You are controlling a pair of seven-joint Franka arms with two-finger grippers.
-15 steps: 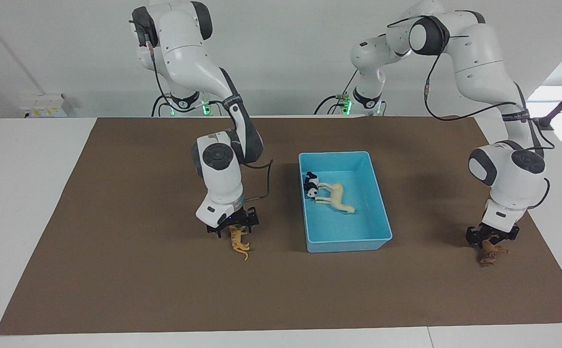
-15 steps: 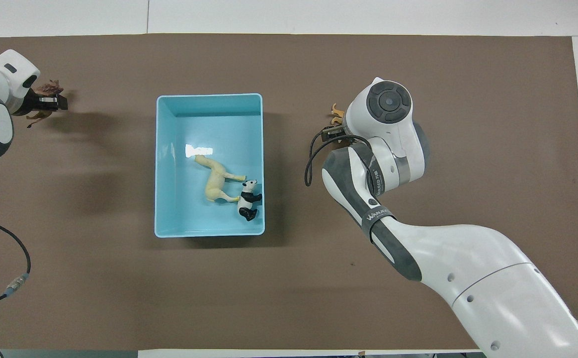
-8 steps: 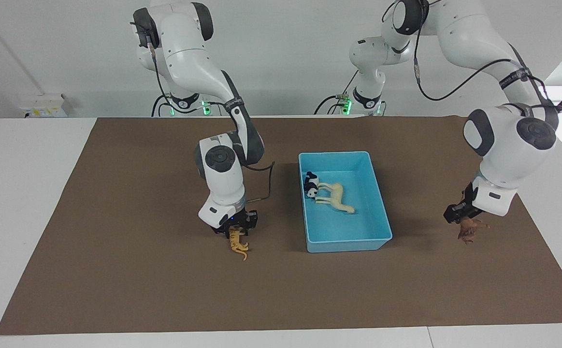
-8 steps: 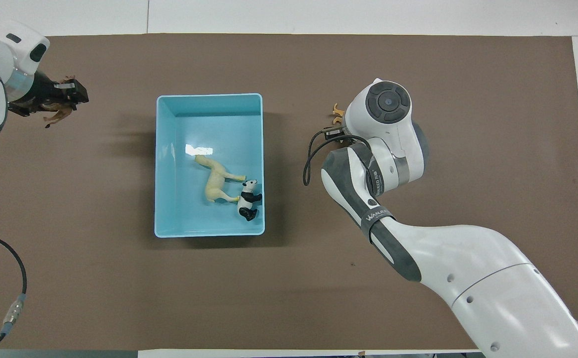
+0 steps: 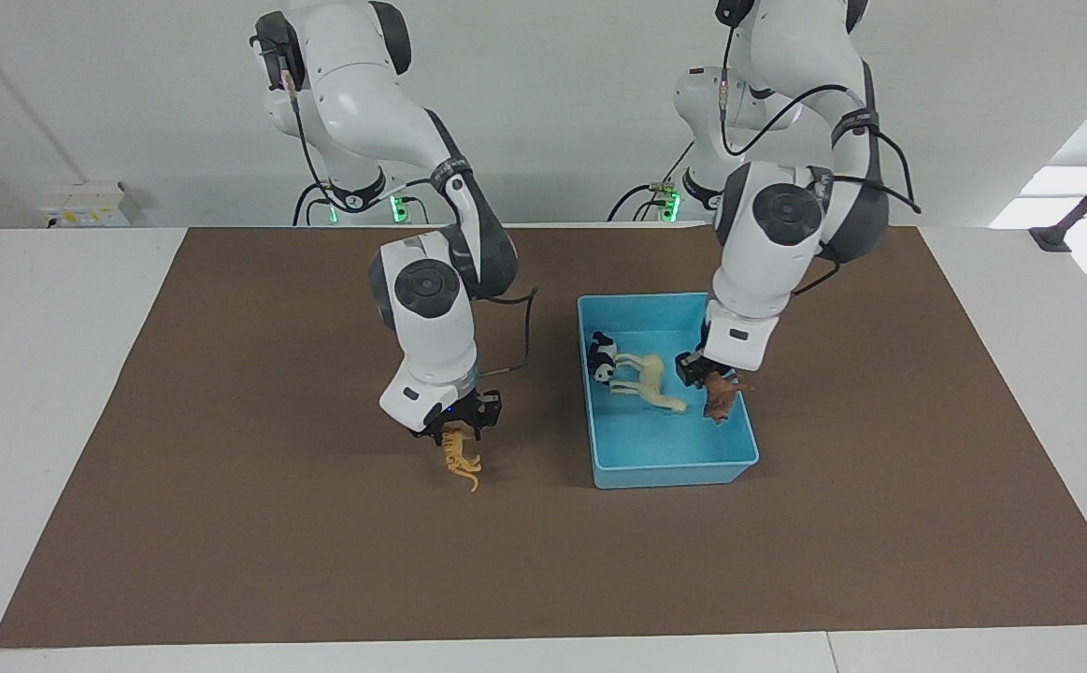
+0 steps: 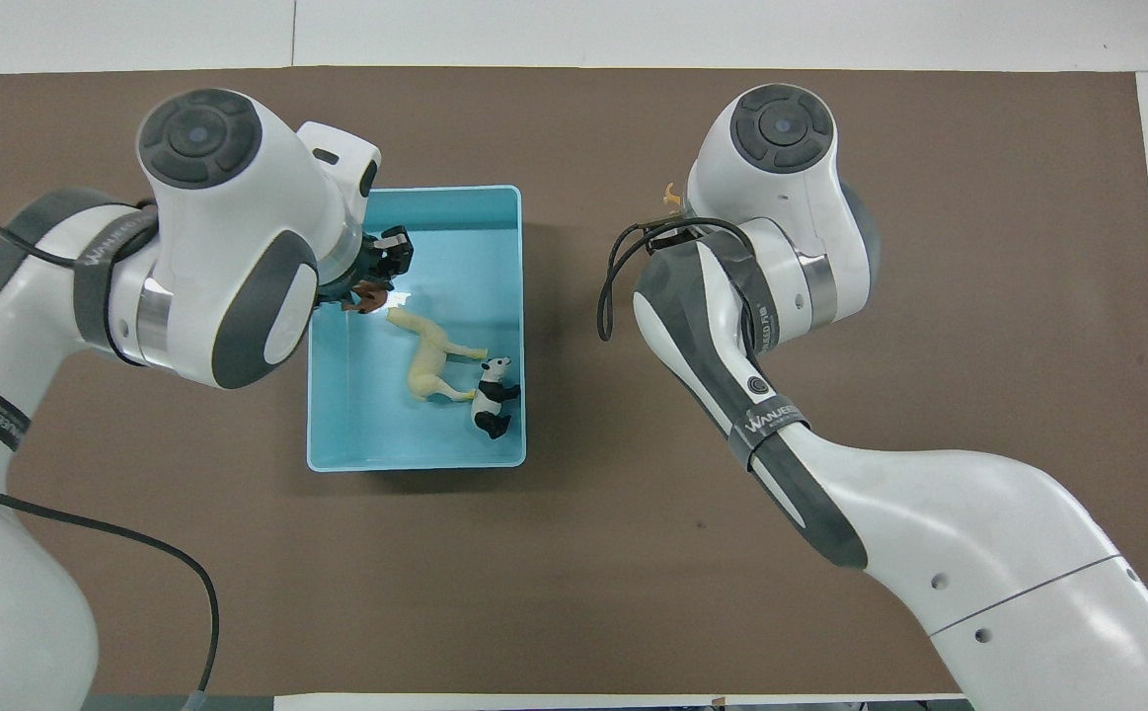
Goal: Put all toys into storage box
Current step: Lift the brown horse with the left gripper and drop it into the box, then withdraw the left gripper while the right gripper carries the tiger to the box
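The light-blue storage box (image 5: 669,299) (image 6: 416,189) stands mid-table. Inside it lie the cream horse (image 5: 650,379) (image 6: 427,360) and the panda (image 5: 602,360) (image 6: 493,395), which sits against the wall toward the right arm's end. My left gripper (image 5: 704,376) (image 6: 386,262) hangs over the box's interior, opening around the brown lion (image 5: 719,397) (image 6: 368,293), above the floor beside the horse's head. My right gripper (image 5: 457,430) is shut on the orange tiger (image 5: 460,458) (image 6: 671,196), just above the mat beside the box. From overhead the right wrist hides its gripper.
A brown mat (image 5: 225,514) covers most of the white table (image 5: 38,374). A black cable loop (image 6: 613,286) hangs off the right wrist toward the box. The left arm's wrist overhangs the box wall at the left arm's end.
The left arm has swung the lion from the mat at its end of the table to over the box. The right gripper closed on the tiger and has risen slightly with it.
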